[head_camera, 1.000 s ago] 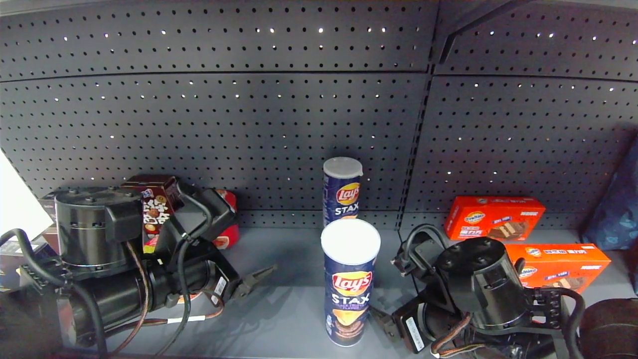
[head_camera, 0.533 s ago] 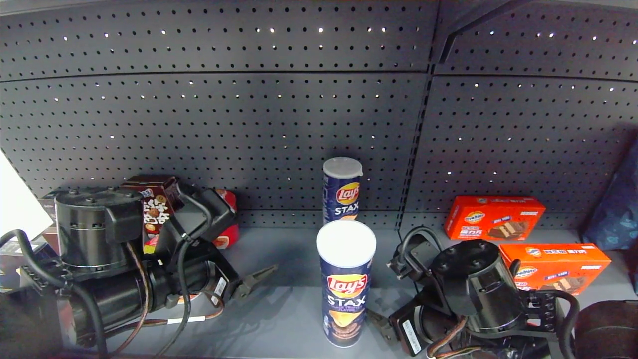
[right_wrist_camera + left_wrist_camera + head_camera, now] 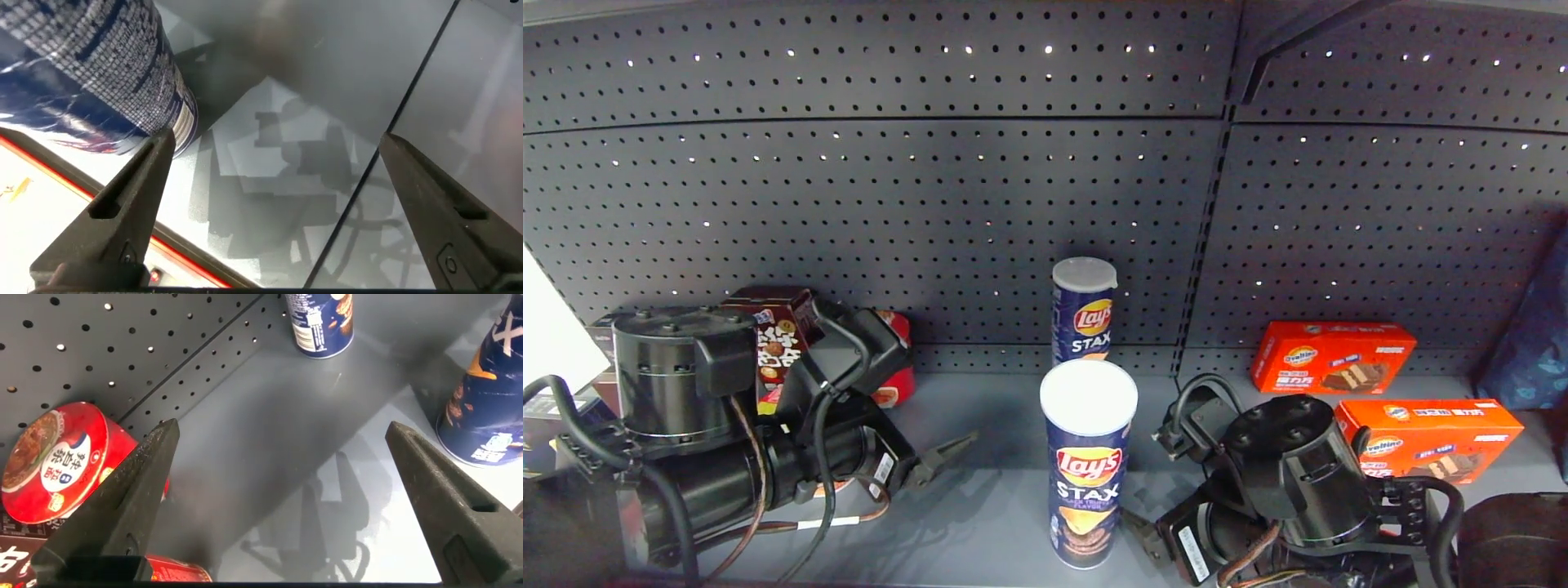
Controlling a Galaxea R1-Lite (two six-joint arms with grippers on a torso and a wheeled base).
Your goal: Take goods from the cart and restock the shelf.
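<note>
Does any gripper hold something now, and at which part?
Nothing is held. The left gripper and the right gripper are both open and empty.

Just beside the right end effector (image 3: 1137, 523), the near chip can (image 3: 1088, 465) carries a red-and-yellow brand roundel. Bold white capitals run under it, with a smaller line lower down. From the right wrist its back is a block of fine print, too small to make out. The far chip can (image 3: 1083, 314), beyond both end effectors, wears the same roundel and capitals. Past the right end effector, the rear orange box (image 3: 1331, 356) and the front orange box (image 3: 1429, 437) each show an oval logo and blue strips of characters. Near the left end effector (image 3: 943, 457), the brown snack box (image 3: 780, 335) bears white characters. The red bowl (image 3: 57, 457) has a white label with dark characters on its lid.
</note>
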